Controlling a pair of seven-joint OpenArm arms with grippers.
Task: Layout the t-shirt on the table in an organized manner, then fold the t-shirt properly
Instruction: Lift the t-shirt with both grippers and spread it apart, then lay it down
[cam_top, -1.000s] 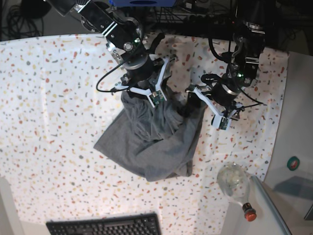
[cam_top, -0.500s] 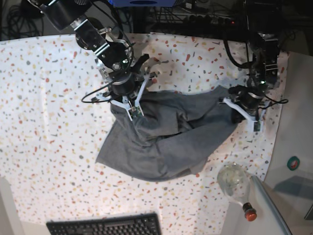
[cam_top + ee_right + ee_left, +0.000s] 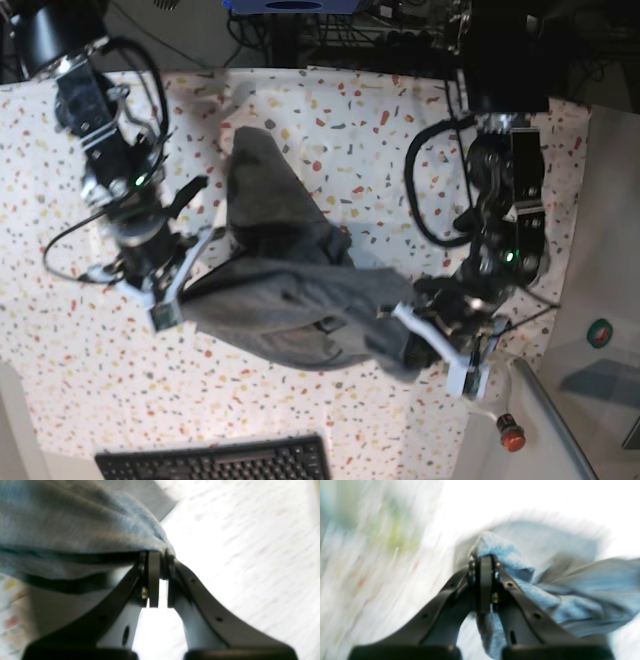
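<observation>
The grey t-shirt (image 3: 290, 290) hangs stretched and bunched between my two grippers over the flecked table (image 3: 400, 130), with one part trailing up toward the back. In the base view my right gripper (image 3: 185, 280) is on the left, shut on one end of the shirt. My left gripper (image 3: 425, 345) is on the right near the front edge, shut on the other end. The left wrist view is blurred and shows the left gripper (image 3: 483, 560) pinching a fold of the t-shirt (image 3: 570, 600). The right wrist view shows the right gripper (image 3: 156, 555) clamped on an edge of the t-shirt (image 3: 75, 525).
A black keyboard (image 3: 215, 462) lies at the front edge. A bottle with a red cap (image 3: 512, 437) sits just below my left gripper, mostly hidden. A plain grey surface (image 3: 605, 250) borders the table on the right. Cables hang at the back.
Both grippers went from open to shut on the t-shirt. The arms swung apart and toward the front edge, pulling the shirt out from a heap into a long stretched band.
</observation>
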